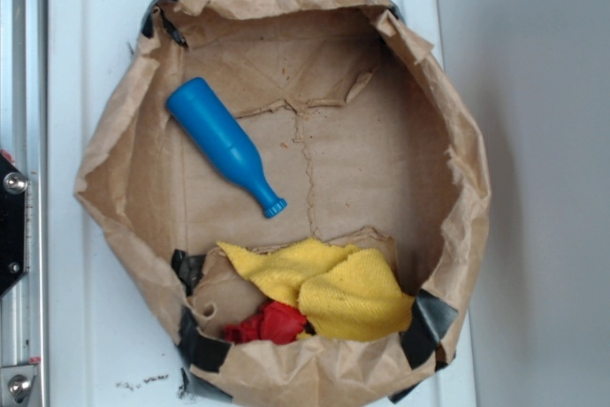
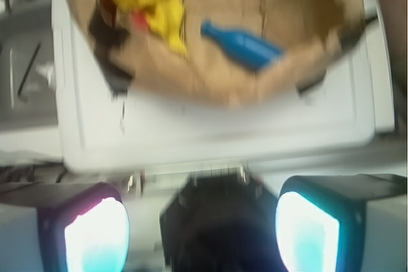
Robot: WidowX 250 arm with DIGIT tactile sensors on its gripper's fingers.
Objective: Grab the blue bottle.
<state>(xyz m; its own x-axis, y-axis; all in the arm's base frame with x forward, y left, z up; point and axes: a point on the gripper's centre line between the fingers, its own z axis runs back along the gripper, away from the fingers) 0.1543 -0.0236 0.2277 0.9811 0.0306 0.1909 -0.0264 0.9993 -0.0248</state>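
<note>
Hand (image 2: 203, 221): fingers spread, empty | blue bottle (image 1: 225, 144): smooth, ridged cap, lying in paper bag (image 1: 448, 140)

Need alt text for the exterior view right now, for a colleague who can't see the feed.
A blue bottle lies on its side inside a rolled-down brown paper bag on a white surface, cap pointing to the lower right. A crumpled yellow cloth and something red sit along the bag's lower edge; no gripper shows.
</note>
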